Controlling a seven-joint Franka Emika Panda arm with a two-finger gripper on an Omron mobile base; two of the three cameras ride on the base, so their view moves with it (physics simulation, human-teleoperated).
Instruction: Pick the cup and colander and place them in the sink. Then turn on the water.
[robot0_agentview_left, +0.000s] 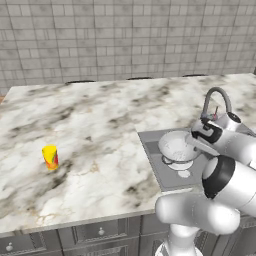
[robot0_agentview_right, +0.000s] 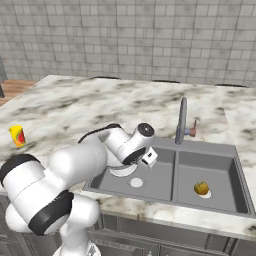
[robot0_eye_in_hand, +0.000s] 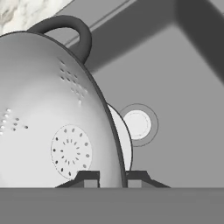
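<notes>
The white colander (robot0_agentview_left: 177, 147) hangs tilted over the left basin of the grey sink (robot0_agentview_left: 150, 145), just above its floor. My gripper (robot0_eye_in_hand: 113, 177) is shut on the colander's rim (robot0_eye_in_hand: 57, 122), one tip inside the bowl and one outside. In the right base view my arm covers most of the colander (robot0_agentview_right: 122, 172). The small yellow cup (robot0_agentview_left: 50, 157) with a red patch stands upright on the marble counter far to the left (robot0_agentview_right: 17, 135). The water is out of view.
The arched grey faucet (robot0_agentview_left: 217, 97) stands behind the sink (robot0_agentview_right: 200, 146), with its handle beside it. A yellowish-brown ball (robot0_agentview_right: 201, 188) lies in the right basin. The left basin's round drain (robot0_eye_in_hand: 137, 124) lies just below the colander.
</notes>
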